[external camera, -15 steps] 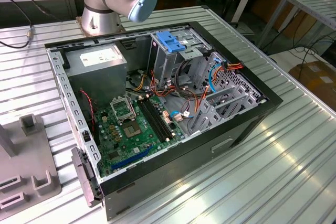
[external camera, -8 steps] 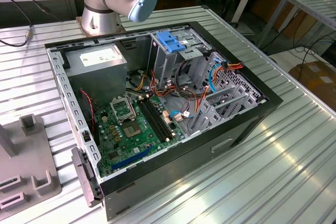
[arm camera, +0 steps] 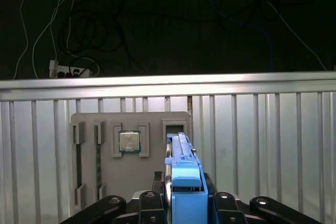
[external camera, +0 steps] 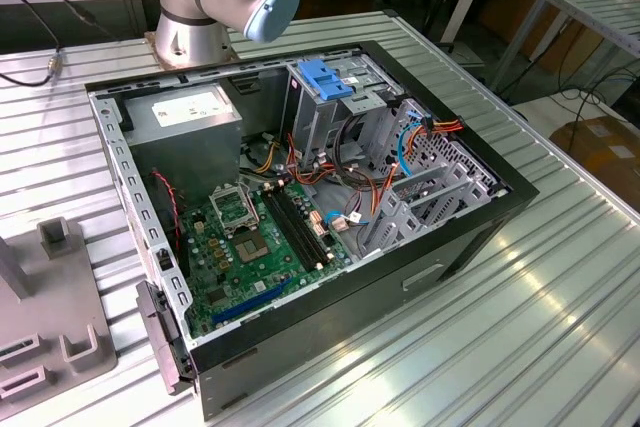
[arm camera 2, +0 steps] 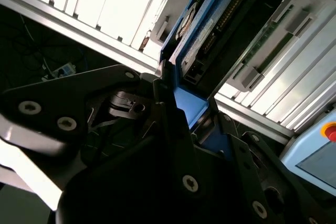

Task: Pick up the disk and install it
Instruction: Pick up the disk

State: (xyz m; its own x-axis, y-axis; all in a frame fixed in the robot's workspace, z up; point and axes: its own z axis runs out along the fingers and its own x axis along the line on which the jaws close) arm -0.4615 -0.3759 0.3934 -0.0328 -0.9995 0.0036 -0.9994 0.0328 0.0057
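While the claw [arm camera: 185,205] is pinching the disk [arm camera: 182,163] on edge by its blue carrier, the drive's far end is sitting right at 1 slot [arm camera: 175,127] of the grey holder plate [arm camera: 131,177] on the slatted bench [arm camera: 262,150]; whether it's touching, I can't tell. In the exterior view the open computer case [external camera: 470,227] is waiting with its drive cage [external camera: 305,127] facing up. I'm guessing a good lift here means holding the disk upright, moving straight, and not letting it twist in the grip.

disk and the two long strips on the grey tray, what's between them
A square chip in its tray recess, beside the disk, in the first wrist view.
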